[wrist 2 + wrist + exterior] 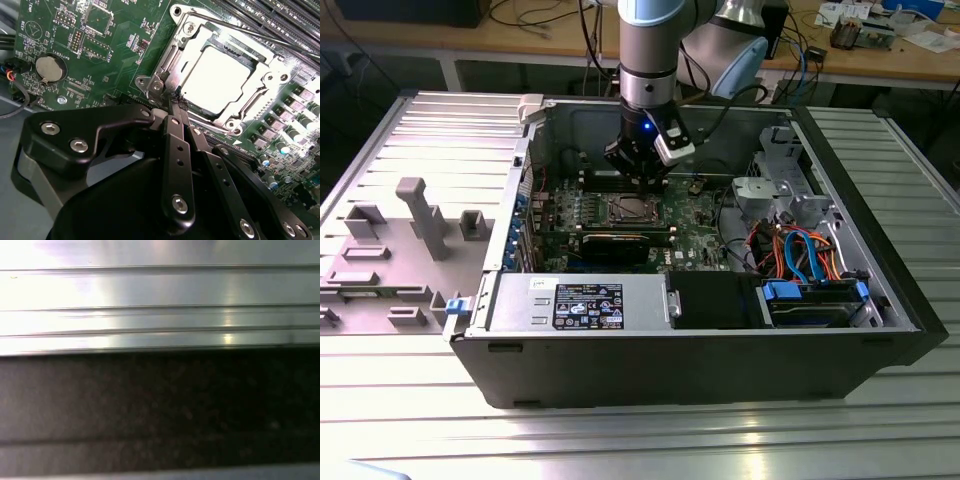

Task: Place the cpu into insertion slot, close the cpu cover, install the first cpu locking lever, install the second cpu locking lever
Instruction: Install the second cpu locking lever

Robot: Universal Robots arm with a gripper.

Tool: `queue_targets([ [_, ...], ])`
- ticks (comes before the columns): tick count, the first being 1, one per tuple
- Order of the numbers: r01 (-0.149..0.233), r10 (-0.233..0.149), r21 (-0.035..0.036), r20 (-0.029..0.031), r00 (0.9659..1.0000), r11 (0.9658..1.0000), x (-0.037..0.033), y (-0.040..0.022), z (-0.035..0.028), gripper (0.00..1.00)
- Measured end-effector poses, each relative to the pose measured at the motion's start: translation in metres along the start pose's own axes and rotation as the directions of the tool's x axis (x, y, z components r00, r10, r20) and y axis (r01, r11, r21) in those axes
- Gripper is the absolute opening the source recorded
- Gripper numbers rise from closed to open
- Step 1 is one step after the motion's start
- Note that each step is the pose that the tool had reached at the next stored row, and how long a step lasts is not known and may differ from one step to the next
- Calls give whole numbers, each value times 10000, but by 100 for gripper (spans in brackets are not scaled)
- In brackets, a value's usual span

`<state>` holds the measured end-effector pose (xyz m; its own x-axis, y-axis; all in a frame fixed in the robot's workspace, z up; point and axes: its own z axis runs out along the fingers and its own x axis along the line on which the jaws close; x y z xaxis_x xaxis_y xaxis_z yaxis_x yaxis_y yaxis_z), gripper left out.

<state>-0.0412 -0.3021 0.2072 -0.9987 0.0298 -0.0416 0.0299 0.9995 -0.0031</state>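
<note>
The cpu (215,80), a flat silver square, lies in the insertion slot (632,208) on the green board. The cpu cover (200,40), a silvery frame, lies flat around it, and the chip's top shows through the cut-out. A thin metal locking lever (250,29) runs along one side of the socket. My gripper (175,104) is shut, its black fingers (177,145) pressed together. The tips rest at the socket's corner by a screw, and I cannot tell whether they pinch a lever end. In the exterior view the gripper (645,182) hangs just over the socket's far edge.
The open computer case (620,360) lies on a ribbed metal table (160,290). A long black graphics card (620,246) sits in front of the socket, memory slots (280,15) behind it. A power supply (580,300) and a drive cage with cables (800,250) crowd the near side and the exterior view's right.
</note>
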Motion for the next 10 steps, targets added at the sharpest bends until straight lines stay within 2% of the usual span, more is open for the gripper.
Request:
queue_targets([
  [10, 0, 0, 3, -5, 10000, 10000, 0, -6, 8, 11],
])
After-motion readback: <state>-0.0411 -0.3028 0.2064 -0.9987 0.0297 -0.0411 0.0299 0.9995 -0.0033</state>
